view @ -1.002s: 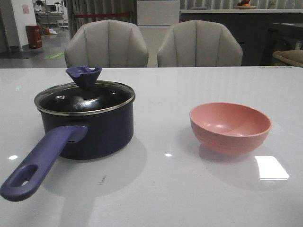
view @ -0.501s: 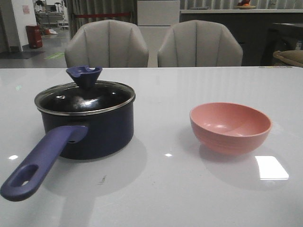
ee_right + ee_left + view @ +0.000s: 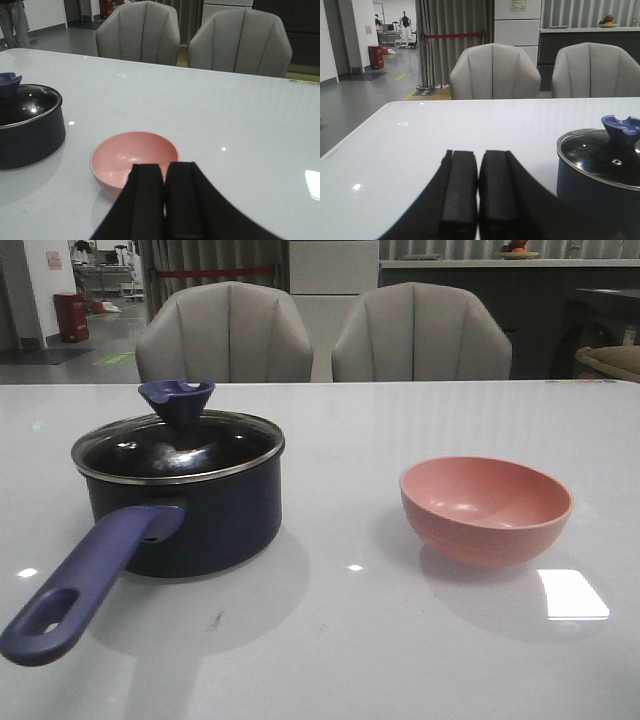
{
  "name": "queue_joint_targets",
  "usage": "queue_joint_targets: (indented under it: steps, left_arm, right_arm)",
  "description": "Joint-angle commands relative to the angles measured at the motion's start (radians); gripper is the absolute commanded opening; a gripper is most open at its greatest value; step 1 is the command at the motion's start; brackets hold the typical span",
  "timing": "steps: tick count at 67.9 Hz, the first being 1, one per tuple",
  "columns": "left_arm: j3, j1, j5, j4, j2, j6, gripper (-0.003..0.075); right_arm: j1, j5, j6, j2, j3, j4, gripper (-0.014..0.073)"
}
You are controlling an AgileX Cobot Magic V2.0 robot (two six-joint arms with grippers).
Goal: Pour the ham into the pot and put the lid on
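**A:** Well, nothing on the counter [image 3: 330, 640] has moved over the last second: pot, lid and bowl sit exactly where they were. What does that tell you?

**B:** That this looks finished. The round clear glass lid with its metal rim and dark blue flared knob [image 3: 178, 445] sits square on the dark navy saucepan with the long purple-blue handle [image 3: 185, 515], at about nine o'clock from the front camera. The pink round bowl [image 3: 486, 508] at three o'clock shows a bare inside.

**A:** And the ham?

**B:** Not visible anywhere. My guess is it's under the lid, but the glass only gives back reflections.

**A:** Count for me.

**B:** One pot, one lid, one bowl, two grey padded chairs [image 3: 225, 332] behind, at twelve o'clock. No loose chunks on the counter.

**A:** Arms?

**B:** Both outside the front view. The left gripper [image 3: 479, 192] has its fingers pressed together on nothing, pot just ahead at two o'clock. The right gripper [image 3: 165, 202] is likewise closed and empty, low in front of the bowl.
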Motion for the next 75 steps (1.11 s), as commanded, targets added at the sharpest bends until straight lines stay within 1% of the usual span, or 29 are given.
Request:
queue_joint_targets:
  steps: [1,54,59,65,70,75]
  left_arm:
    - [0.020,-0.009,-0.086,0.000,-0.019,0.002,0.0133]
    - [0.020,-0.009,-0.086,0.000,-0.019,0.002,0.0133]
    - [0.020,-0.009,-0.086,0.000,-0.019,0.002,0.0133]
    - [0.020,-0.009,-0.086,0.000,-0.017,0.002,0.0133]
    - [0.020,-0.009,-0.086,0.000,-0.017,0.002,0.0133]
    - [0.020,-0.009,-0.086,0.000,-0.017,0.002,0.0133]
  right_arm:
    - [0.002,-0.084,-0.004,0.012,-0.029,0.000,0.0161]
    - [0.002,-0.091,-0.005,0.012,-0.022,0.000,0.0161]
    - [-0.024,-0.101,-0.005,-0.008,-0.007,-0.020,0.0161]
    - [-0.088,-0.105,0.006,-0.047,0.011,-0.039,0.0161]
    - [-0.155,-0.108,0.050,-0.087,0.036,-0.089,0.0161]
    - [-0.173,-0.108,0.114,-0.111,0.059,-0.157,0.0161]
